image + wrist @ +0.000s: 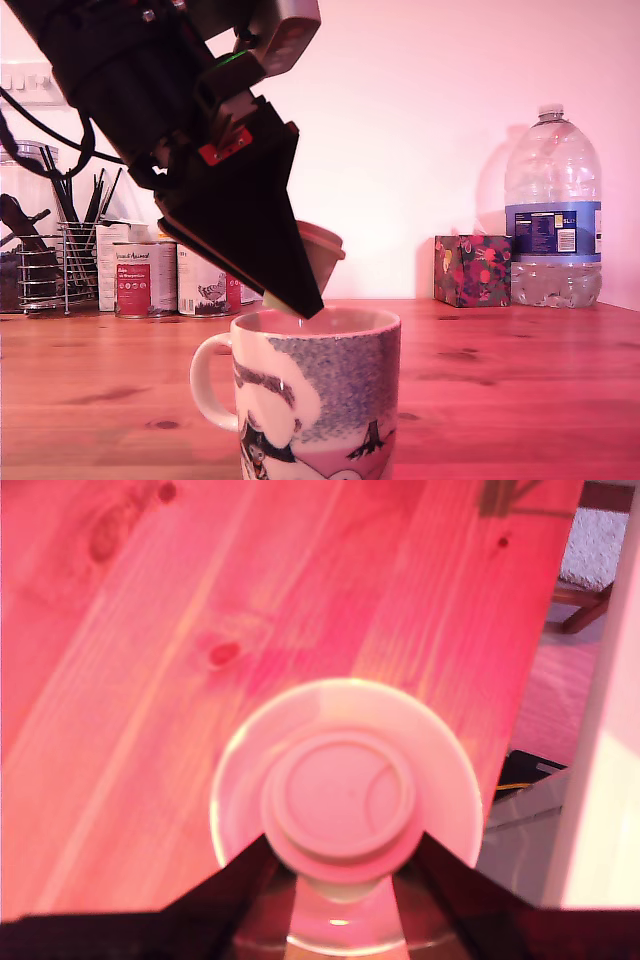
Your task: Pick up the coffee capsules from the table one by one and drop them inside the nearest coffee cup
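Observation:
My gripper (pixel 300 290) hangs tilted just above the mouth of the coffee cup (pixel 330 400), shut on a tan coffee capsule (pixel 322 250) whose wide rim sticks out past the black fingers. The cup stands at the front of the wooden table (pixel 500 380), handle toward the exterior view's left, with a speckled band and cartoon figures. In the wrist view the capsule's round flat face (pixel 340 800) sits between the two dark fingers (pixel 235 880), directly over the pale inside of the cup (pixel 240 780). No other capsules show on the table.
At the back on the exterior view's left stand a wire utensil rack (pixel 45 260) and white-and-red tin cans (pixel 145 278). A floral box (pixel 472 270) and a large water bottle (pixel 553 210) stand at the back right. The table's edge (pixel 520 700) shows in the wrist view.

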You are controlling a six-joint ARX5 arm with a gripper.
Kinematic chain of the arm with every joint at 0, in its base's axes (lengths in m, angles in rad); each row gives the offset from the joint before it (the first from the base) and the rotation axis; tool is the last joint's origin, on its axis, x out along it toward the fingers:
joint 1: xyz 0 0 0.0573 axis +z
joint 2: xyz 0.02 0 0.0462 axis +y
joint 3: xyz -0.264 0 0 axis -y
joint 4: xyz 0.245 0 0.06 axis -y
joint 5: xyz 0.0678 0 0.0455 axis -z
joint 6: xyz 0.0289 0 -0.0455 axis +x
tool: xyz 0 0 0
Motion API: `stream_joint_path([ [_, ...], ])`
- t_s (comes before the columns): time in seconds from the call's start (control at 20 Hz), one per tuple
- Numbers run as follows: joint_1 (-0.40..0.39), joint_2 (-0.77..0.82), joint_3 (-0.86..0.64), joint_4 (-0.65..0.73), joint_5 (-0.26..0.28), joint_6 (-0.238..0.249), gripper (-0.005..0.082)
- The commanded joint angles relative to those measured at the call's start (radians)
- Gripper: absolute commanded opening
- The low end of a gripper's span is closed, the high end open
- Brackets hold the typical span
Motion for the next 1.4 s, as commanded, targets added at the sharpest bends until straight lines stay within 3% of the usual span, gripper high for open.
stream_joint_path([
  [0.0,-0.004,0.013,0.002,-0.003,0.001,0.011,0.011],
  [0.2,-0.004,0.013,0.002,-0.023,0.0,0.011,0.0117],
  [0.25,-0.004,0.013,0.002,-0.026,0.0,0.011,0.016],
  [0.4,-0.004,0.013,0.002,-0.021,-0.014,0.011,0.0556],
  [0.45,-0.004,0.013,0.002,-0.017,-0.015,0.011,0.0613],
  [0.95,-0.004,0.01,0.0,0.055,-0.013,0.008,0.06],
  [1.05,-0.003,-0.009,-0.004,0.092,-0.012,0.008,0.052],
  [1.25,0.006,-0.061,-0.027,0.169,-0.012,-0.001,-0.0009],
  [1.35,0.03,-0.081,-0.055,0.241,-0.013,-0.019,-0.0018],
])
